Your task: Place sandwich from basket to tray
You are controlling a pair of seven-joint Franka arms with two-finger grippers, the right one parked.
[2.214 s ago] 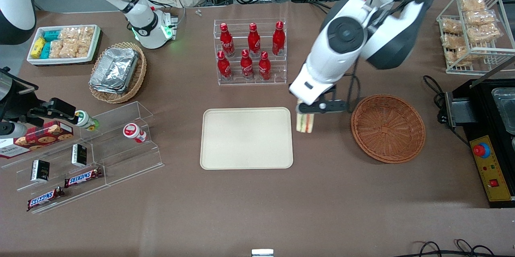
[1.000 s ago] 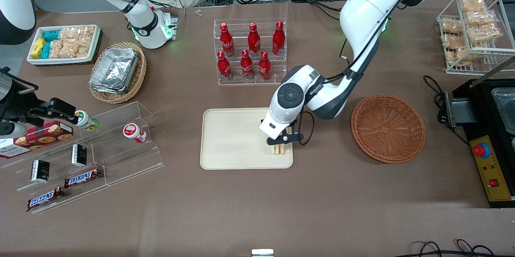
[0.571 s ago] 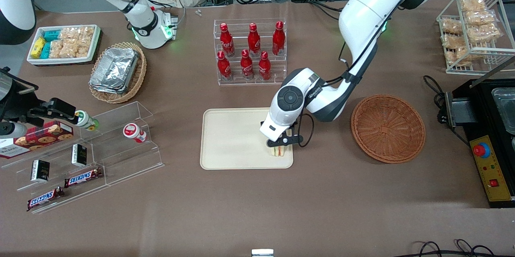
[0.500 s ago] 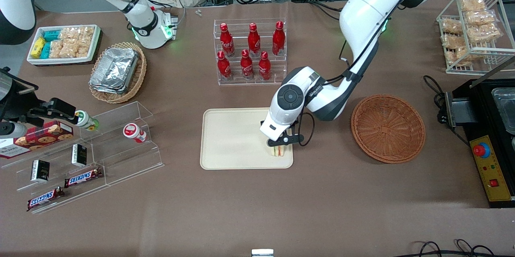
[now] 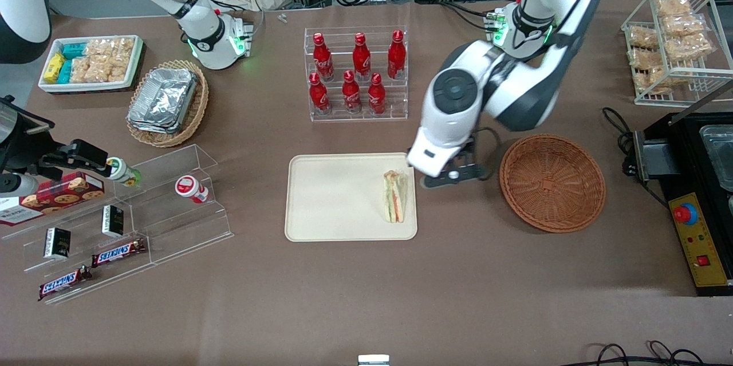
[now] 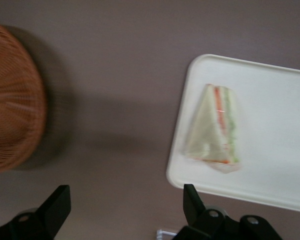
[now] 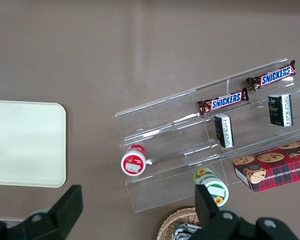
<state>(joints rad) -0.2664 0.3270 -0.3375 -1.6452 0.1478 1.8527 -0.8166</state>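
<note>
I saw the sandwich (image 5: 394,196) lying flat on the tray (image 5: 332,205), free of the gripper (image 5: 452,176), which hung spread wide just beside it, toward the basket (image 5: 552,183).

Materials and finishes on the matt brown tabletop (image 5: 492,297)

The flat cream-beige plastic tray (image 5: 338,200) looks smooth and dull; the triangular pale-bread sandwich (image 5: 394,196) shines faintly under clear wrap. The round reddish-brown wicker basket (image 5: 552,183) is rough and woven. The black end effector (image 5: 452,176), raised between tray and basket with fingers apart, looks like matt plastic beneath a glossy white arm shell (image 5: 452,108).
</note>
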